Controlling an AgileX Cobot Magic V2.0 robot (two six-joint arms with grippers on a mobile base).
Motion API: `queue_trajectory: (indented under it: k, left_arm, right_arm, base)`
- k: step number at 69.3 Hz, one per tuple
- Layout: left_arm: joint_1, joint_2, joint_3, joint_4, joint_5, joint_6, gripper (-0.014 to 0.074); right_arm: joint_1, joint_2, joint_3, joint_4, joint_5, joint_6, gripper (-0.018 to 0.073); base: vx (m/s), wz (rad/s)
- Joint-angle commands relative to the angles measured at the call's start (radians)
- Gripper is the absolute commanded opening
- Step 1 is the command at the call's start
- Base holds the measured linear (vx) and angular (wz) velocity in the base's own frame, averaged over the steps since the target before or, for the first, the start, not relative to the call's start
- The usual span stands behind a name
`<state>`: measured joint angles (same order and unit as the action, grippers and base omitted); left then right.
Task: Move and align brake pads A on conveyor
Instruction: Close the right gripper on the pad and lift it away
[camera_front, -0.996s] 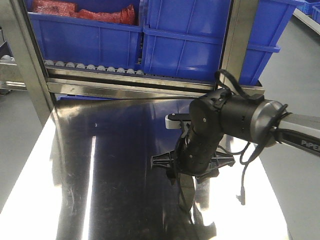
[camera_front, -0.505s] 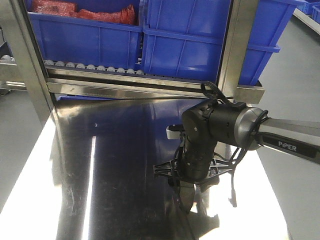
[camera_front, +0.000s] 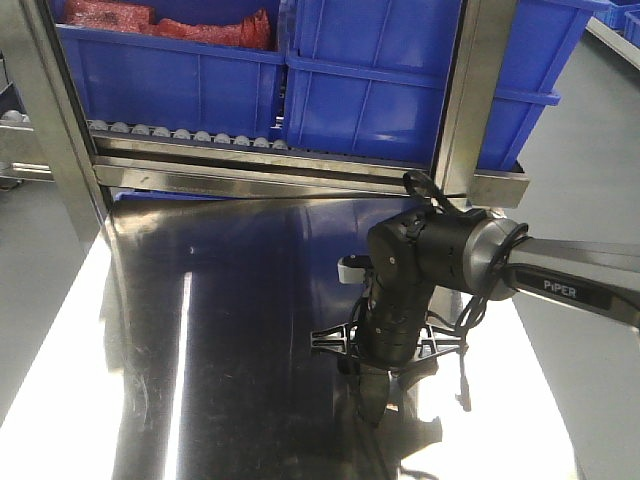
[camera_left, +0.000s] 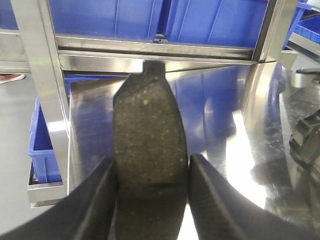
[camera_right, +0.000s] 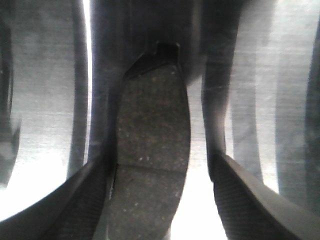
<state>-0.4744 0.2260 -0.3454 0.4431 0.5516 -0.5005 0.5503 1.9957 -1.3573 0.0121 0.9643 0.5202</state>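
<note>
In the left wrist view a dark grey brake pad (camera_left: 147, 125) with a groove across it stands between both black fingers. My left gripper (camera_left: 152, 162) is shut on it above the steel table. The right wrist view shows another brake pad (camera_right: 152, 115) over the steel surface. My right gripper (camera_right: 161, 160) is open around it: the left finger touches the pad's edge and the right finger stands clear of it. In the front view the right gripper (camera_front: 372, 400) points straight down at the table. The conveyor's white rollers show under the blue bins.
The shiny steel table (camera_front: 200, 330) fills the foreground. A steel rack with blue bins (camera_front: 370, 90) and upright posts (camera_front: 470, 100) closes off the far edge. The right arm's black wrist (camera_left: 306, 140) shows at the right of the left wrist view.
The right arm has swung nearer and lower, bringing its gripper down close to the table surface. The bins and rack are unchanged.
</note>
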Motion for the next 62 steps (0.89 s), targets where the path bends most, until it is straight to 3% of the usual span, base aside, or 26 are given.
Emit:
queue_trajectory:
  k: [1, 16, 38, 51, 62]
  left_arm:
    - [-0.003, 0.008, -0.029, 0.026, -0.085, -0.005, -0.0006]
    - [-0.003, 0.008, -0.029, 0.026, -0.085, -0.005, -0.0006]
    - [-0.003, 0.008, -0.029, 0.026, -0.085, -0.005, -0.0006]
    - [-0.003, 0.008, -0.029, 0.026, -0.085, -0.005, -0.0006]
    - [-0.003, 0.008, -0.029, 0.026, -0.085, -0.005, -0.0006]
  right_arm:
    - [-0.004, -0.041, -0.027, -0.005, -0.016, -0.007, 0.0453]
    - [-0.004, -0.032, -0.027, -0.012, -0.031, -0.009, 0.0373]
    - [-0.004, -0.105, -0.026, -0.020, -0.141, -0.075, -0.0019]
    - [-0.004, -0.230, -0.007, -0.156, -0.150, -0.086, -0.0011]
    - [-0.025, -0.383, 0.108, -0.279, -0.213, -0.049, -0.0007]
  base:
    - [0.00, 0.00]
    - [0.00, 0.00]
    - [0.00, 0.00]
    - [0.00, 0.00]
    - [0.00, 0.00]
